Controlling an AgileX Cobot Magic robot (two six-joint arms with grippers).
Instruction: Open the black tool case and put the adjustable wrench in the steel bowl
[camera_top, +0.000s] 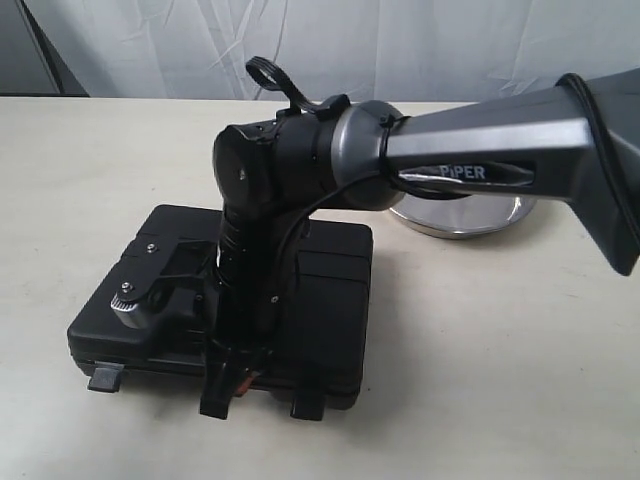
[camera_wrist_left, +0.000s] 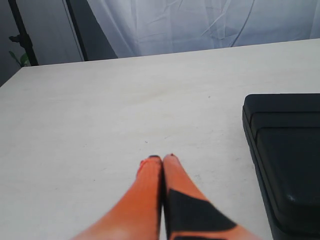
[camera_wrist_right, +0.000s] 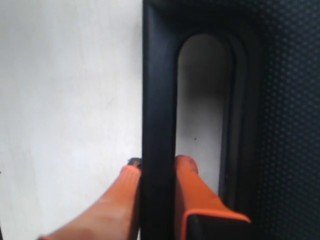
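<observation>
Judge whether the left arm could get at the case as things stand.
Probably yes: the left gripper, shut, hangs over bare table with the case beside it and nothing between. The right gripper clamps only the handle.

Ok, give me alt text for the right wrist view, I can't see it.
The right pincer grips the handle bar of the black tool case, one orange finger inside the handle slot, one outside. Pale table lies beside the case.

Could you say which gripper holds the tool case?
The right gripper, clamped on the handle of the black tool case; the left gripper is shut, empty.
</observation>
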